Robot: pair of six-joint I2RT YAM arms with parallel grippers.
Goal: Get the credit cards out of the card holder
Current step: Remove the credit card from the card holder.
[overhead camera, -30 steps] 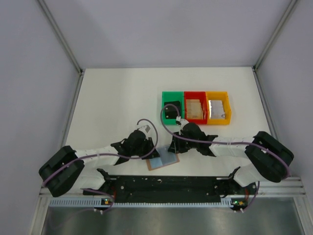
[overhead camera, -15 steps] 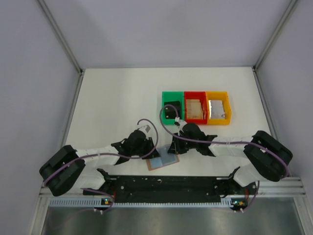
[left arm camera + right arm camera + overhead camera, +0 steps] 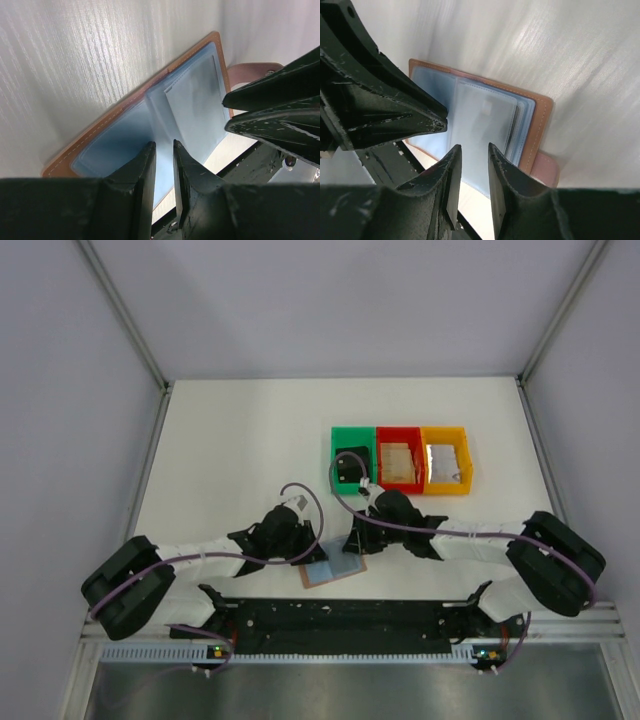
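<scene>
The card holder (image 3: pixel 336 569) lies open on the table near the front edge, blue-grey inner face (image 3: pixel 190 105) up and its brown tab (image 3: pixel 545 168) at one side. My left gripper (image 3: pixel 163 144) rests over its left half, fingers a narrow gap apart with nothing between them. My right gripper (image 3: pixel 473 146) hovers over the right half's clear pocket (image 3: pixel 482 120), slightly open and empty. A thin dark edge (image 3: pixel 512 131) shows inside the stacked pockets. One dark item lies in the green bin (image 3: pixel 338 436).
Green, red (image 3: pixel 398 432) and yellow (image 3: pixel 443 432) bins stand in a row behind the wallet. The black rail (image 3: pixel 330 615) of the arm bases runs just in front of it. Both grippers (image 3: pixel 308 552) (image 3: pixel 352 543) nearly meet over the wallet.
The right gripper has shifted slightly over the wallet's right half. Left arm and wallet have stayed put.
</scene>
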